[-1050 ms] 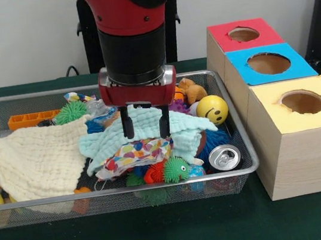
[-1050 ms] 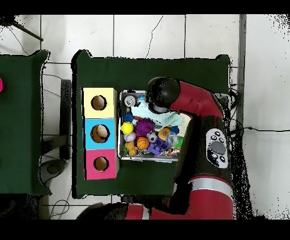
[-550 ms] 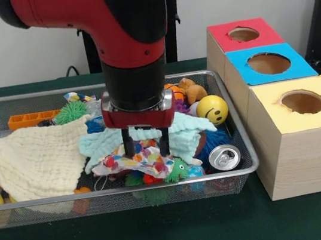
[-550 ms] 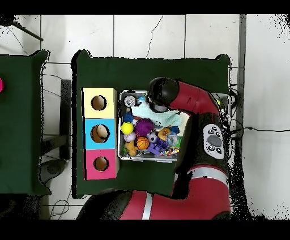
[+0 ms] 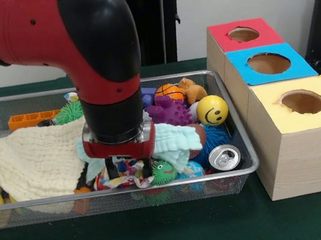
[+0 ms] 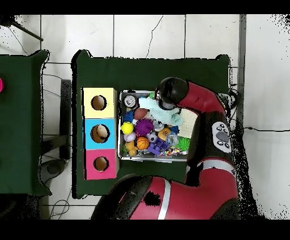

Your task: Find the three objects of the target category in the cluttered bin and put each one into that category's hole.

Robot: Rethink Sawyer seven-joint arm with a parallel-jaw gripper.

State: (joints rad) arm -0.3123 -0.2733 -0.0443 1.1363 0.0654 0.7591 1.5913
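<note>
tool sunk into patterned cloth in bin, only fingertips hidden.

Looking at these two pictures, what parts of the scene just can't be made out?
- Gripper: in the front view its tips sink into the cloths, though it is plainly open; overhead, the arm covers it.
- Whatever lies beneath the cream cloth and the mint cloth: hidden in both views.
- Contents of the yellow box: the hole looks dark from the front and too small overhead.
</note>
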